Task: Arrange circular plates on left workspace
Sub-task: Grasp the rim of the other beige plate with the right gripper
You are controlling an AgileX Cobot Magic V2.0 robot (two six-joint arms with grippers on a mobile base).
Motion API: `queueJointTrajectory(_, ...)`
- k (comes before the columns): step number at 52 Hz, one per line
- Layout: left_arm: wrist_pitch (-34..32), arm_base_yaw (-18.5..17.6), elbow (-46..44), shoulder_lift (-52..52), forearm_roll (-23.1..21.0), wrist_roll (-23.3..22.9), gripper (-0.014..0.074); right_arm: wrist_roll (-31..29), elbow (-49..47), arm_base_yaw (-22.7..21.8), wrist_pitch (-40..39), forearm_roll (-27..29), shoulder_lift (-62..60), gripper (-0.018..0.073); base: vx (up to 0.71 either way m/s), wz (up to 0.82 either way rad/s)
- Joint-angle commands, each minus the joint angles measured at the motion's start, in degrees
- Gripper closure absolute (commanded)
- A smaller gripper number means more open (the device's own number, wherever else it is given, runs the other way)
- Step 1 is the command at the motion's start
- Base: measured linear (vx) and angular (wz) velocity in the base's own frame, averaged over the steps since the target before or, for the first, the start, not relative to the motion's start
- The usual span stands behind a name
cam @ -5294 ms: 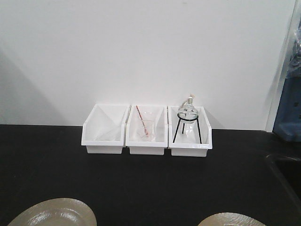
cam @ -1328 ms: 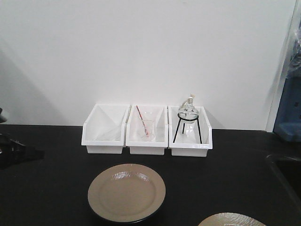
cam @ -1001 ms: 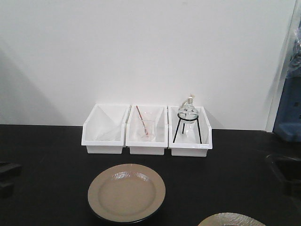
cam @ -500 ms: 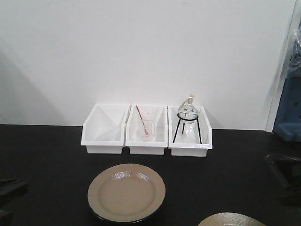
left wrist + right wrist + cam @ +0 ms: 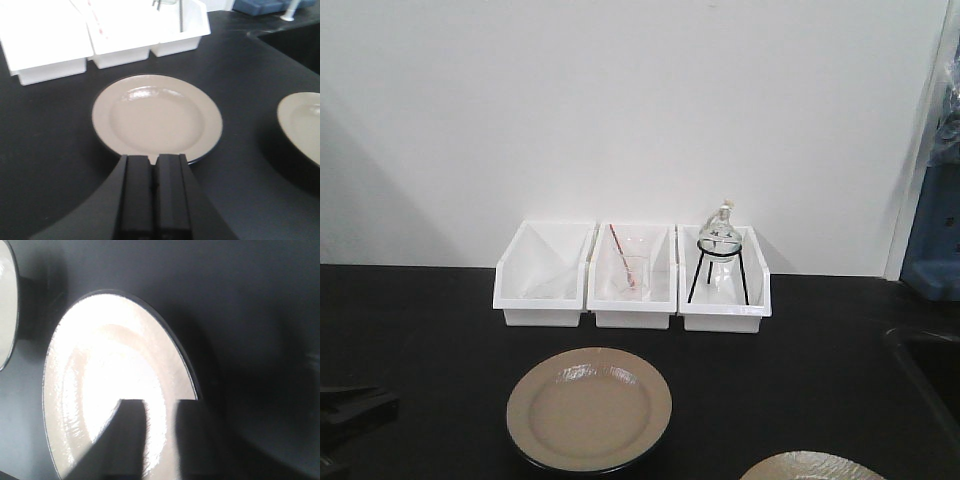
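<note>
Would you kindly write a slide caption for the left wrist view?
Shut left gripper facing a tan plate on the black countertop; white bins behind, second plate at right edge.

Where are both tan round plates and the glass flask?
Centre tan round plate (image 5: pixel 588 410): front view, middle.
Right tan round plate (image 5: pixel 305 125): left wrist view, well.
Round glass flask (image 5: pixel 720 236): front view, bulb.

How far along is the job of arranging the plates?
Done: one circular plate lies flat on the countertop before the white bins, free of the shut left tool. In hand: the open right tool hovers over the second plate. Left: placing it.
</note>
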Motion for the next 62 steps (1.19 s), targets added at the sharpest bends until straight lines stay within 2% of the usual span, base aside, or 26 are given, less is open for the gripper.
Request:
queueJointTrajectory(1, 4.4, -0.3, -1.5, -1.3, -2.9, -0.1, 0.0596, -0.1, -1.1, 0.1, 1.9, 1.2, -2.5, 0.0130, 0.00, 0.00)
queueJointTrajectory(5, 6.1, -0.3, -1.5, -1.3, -2.7, -0.1, 0.0596, 0.9, -1.1, 0.1, 1.0, -0.1, -2.5, 0.0018, 0.00, 0.00)
queueJointTrajectory(10, 6.7, -0.3, -1.5, -1.3, -1.7, -0.1, 0.0596, 1.5, -0.7, 0.1, 0.2, -0.3, -2.5, -0.0041, 0.00, 0.00)
queueJointTrajectory(20, 6.7, -0.3, -1.5, -1.3, -1.4, -0.1, 0.0596, 1.5, -0.6, 1.0, 1.0, -0.3, -0.1, -0.0039, 0.00, 0.00)
queueJointTrajectory(31, 6.7, -0.3, -1.5, -1.3, -1.3, -0.1, 0.0596, 0.8, -0.6, 6.8, 1.0, -0.6, 3.3, -0.0026, 0.00, 0.00)
queueJointTrajectory(38, 7.0, -0.3, -1.5, -1.3, -1.3, -0.2, 0.0596, 0.7, -0.6, 8.8, 0.3, -0.6, 5.3, -0.0020, 0.00, 0.00)
queueJointTrajectory(41, 7.3, -0.3, -1.5, -1.3, -1.3, -0.2, 0.0596, 0.7, -0.6, 9.3, 0.2, -0.5, 5.7, 0.0010, 0.00, 0.00)
queueJointTrajectory(46, 7.7, -0.3, -1.5, -1.3, -1.3, -0.2, 0.0596, 0.6, -0.6, 9.2, 0.1, -0.8, 5.9, 0.0137, 0.00, 0.00)
queueJointTrajectory(49, 7.9, -0.3, -1.5, -1.3, -1.2, -0.2, 0.0596, 0.6, -0.6, 9.2, 0.1, -1.0, 5.9, 0.0262, 0.00, 0.00)
queueJointTrajectory(55, 8.0, -0.3, -1.5, -1.3, -1.1, -0.2, 0.0596, 0.6, -0.6, 9.2, -0.2, -1.2, 5.9, 0.0566, 0.00, 0.00)
queueJointTrajectory(62, 8.1, -0.3, -1.5, -1.3, 0.0, -0.3, 0.0596, 1.0, -0.6, 9.2, -0.5, -1.2, 5.8, 0.0571, 0.00, 0.00)
